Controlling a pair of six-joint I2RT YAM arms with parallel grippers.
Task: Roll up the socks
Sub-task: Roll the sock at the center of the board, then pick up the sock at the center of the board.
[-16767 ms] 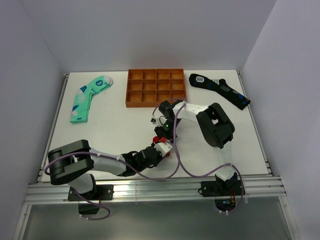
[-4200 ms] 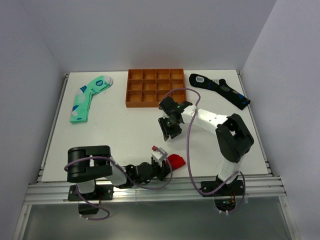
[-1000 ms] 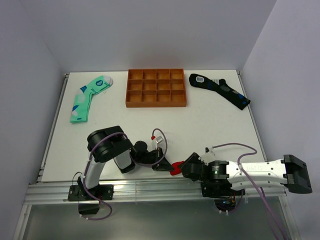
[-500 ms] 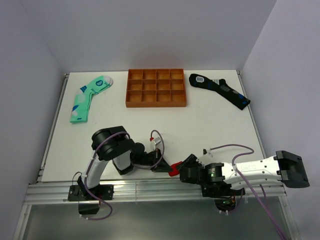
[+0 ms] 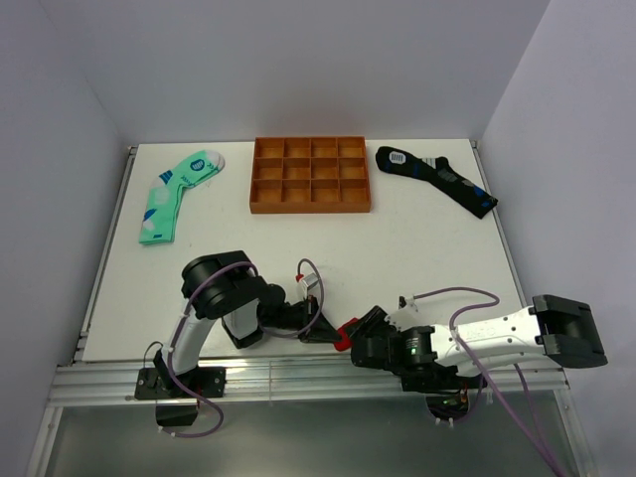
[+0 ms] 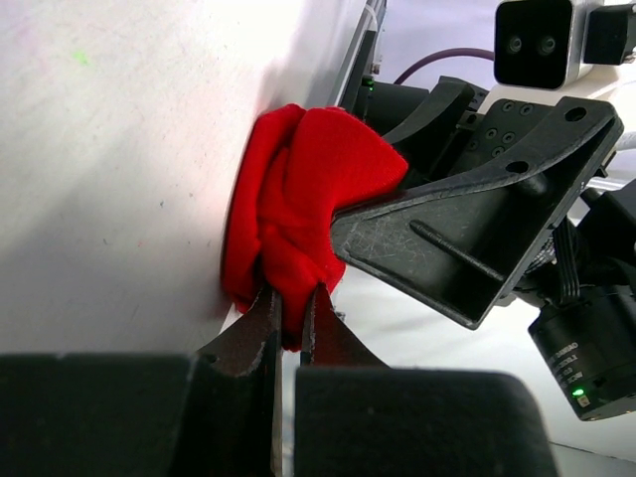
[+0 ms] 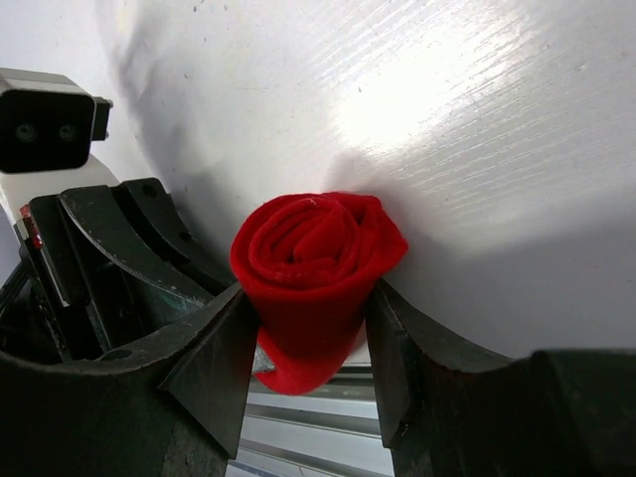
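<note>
White table (image 5: 248, 268) carries the red sock (image 7: 316, 263) at its near edge, wound into a tight spiral. It looks soft, light and springy, likely to unwind if released, so the hold belongs across its sides, squeezing the layers together. The right gripper (image 7: 313, 333) clasps it that way, fingers on both flanks; the left gripper (image 6: 291, 308) is pinched on a fold at its edge. Both arms lie low, facing each other. A green sock (image 5: 177, 194) and dark sock (image 5: 435, 179) lie flat beside the far tray (image 5: 310, 175).
</note>
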